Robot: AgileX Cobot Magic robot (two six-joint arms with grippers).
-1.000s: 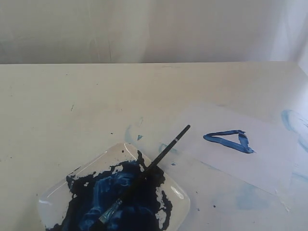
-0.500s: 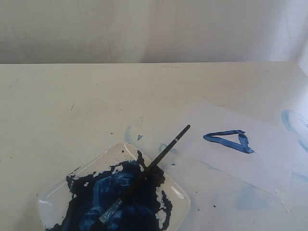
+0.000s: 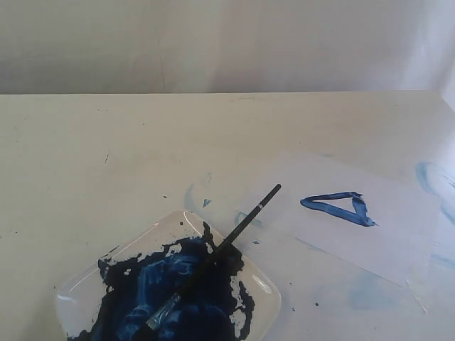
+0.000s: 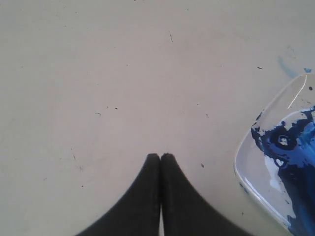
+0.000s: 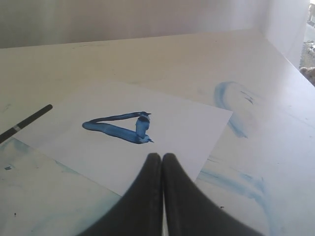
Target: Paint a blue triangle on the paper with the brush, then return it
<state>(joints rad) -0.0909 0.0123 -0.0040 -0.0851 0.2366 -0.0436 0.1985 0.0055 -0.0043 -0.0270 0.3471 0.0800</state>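
Black-handled paintbrush [image 3: 213, 258] rests in the clear paint-smeared dish [image 3: 78, 291], dark blue triangle outline [image 3: 338, 208] at two o'clock on thin white paper [image 3: 387, 245], left gripper [image 4: 160, 156] and right gripper [image 5: 161, 156] both pinched together, empty.

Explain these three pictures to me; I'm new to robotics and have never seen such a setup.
This is a two-armed robot at a table. One picture comes from a camera off the arms; the other two from cameras on each wrist, where the black wedge is that arm's jaws, shut and empty. On the table lie a paper with a blue triangle painted on it and a clear dish of blue paint. The brush rests in the dish, held by nobody.
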